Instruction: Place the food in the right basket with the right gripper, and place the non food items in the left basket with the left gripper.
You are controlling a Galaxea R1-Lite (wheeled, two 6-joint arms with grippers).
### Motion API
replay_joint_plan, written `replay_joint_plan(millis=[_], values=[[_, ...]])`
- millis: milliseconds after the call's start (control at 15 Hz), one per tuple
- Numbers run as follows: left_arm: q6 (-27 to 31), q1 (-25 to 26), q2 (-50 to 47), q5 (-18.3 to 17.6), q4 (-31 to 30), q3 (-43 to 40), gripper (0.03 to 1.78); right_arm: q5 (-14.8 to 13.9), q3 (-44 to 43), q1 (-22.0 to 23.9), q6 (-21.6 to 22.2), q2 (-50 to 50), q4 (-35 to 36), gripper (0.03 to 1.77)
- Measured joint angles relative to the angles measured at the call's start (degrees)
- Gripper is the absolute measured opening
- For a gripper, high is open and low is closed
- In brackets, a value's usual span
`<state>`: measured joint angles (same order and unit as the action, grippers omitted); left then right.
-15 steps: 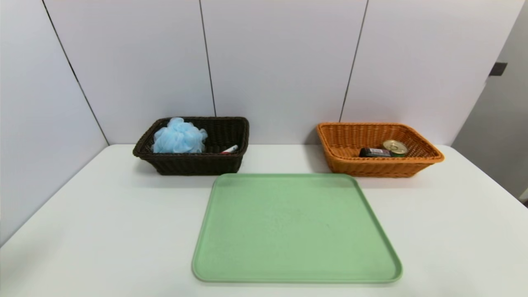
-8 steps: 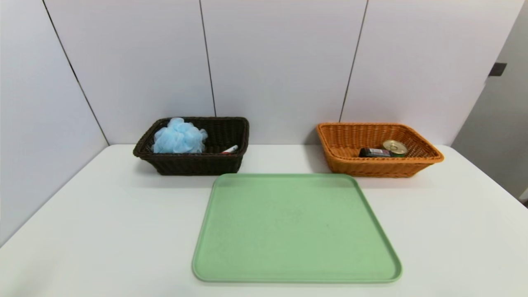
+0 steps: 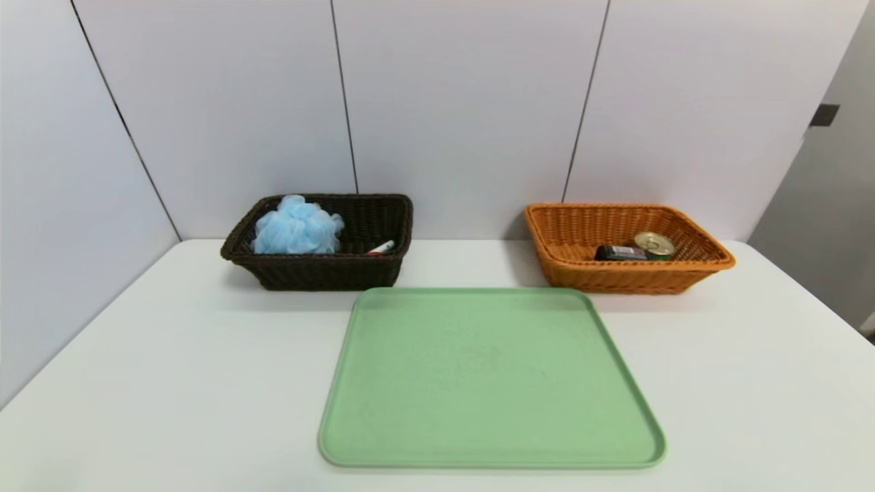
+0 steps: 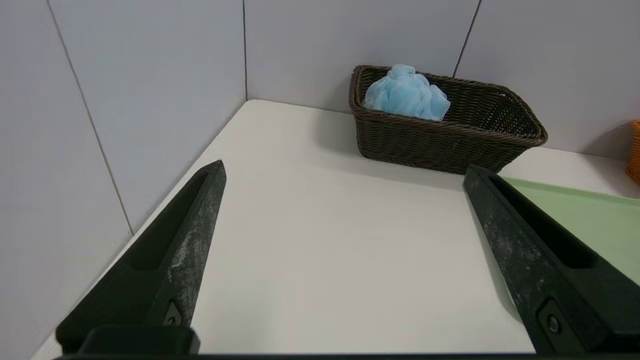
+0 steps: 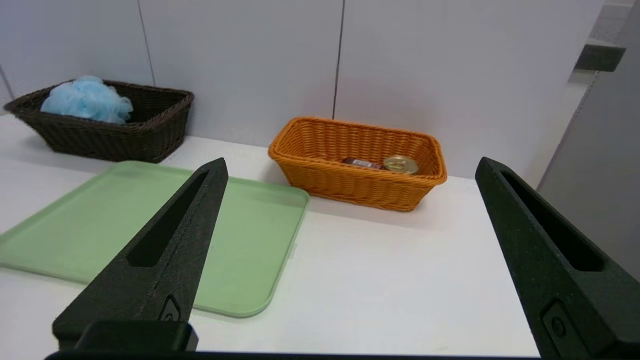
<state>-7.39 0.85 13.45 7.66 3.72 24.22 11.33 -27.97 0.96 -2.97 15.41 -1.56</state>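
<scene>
The dark brown left basket (image 3: 321, 273) stands at the back left and holds a light-blue bath pouf (image 3: 297, 227) and a white marker (image 3: 380, 248). In the orange right basket (image 3: 629, 277) at the back right lie a gold-lidded tin (image 3: 655, 244) and a small black box (image 3: 621, 253). Neither arm shows in the head view. My left gripper (image 4: 342, 172) hangs open over bare table, well short of the left basket (image 4: 445, 145) with the pouf (image 4: 406, 94). My right gripper (image 5: 350, 170) is open too, above the table in front of the right basket (image 5: 360, 182), with nothing between its fingers.
A green tray (image 3: 492, 451) lies bare in the middle of the white table (image 3: 171, 383). Grey wall panels stand close behind both baskets and along the left side. The table's right edge drops off beside the orange basket.
</scene>
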Motion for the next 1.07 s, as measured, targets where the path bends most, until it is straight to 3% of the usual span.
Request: replay_joint_plan(millis=[333,800,1067], values=[[0.01,-0.04,-3.08,0.88,-1.63,0.55,1.69,3.66,3.28,-0.22,0.00,-6.02,-0.23,1.71],[8.84,-0.67,-9.87,-1.29,-1.49,0.72,1.69,4.02,3.80,-0.44,-0.38,-14.15,-4.34,1.71],[10.39,-0.95,-12.98,-2.69,-5.36,-0.63,1.69,4.82,3.83,-0.48,-0.40,-15.31,0.09,1.71]])
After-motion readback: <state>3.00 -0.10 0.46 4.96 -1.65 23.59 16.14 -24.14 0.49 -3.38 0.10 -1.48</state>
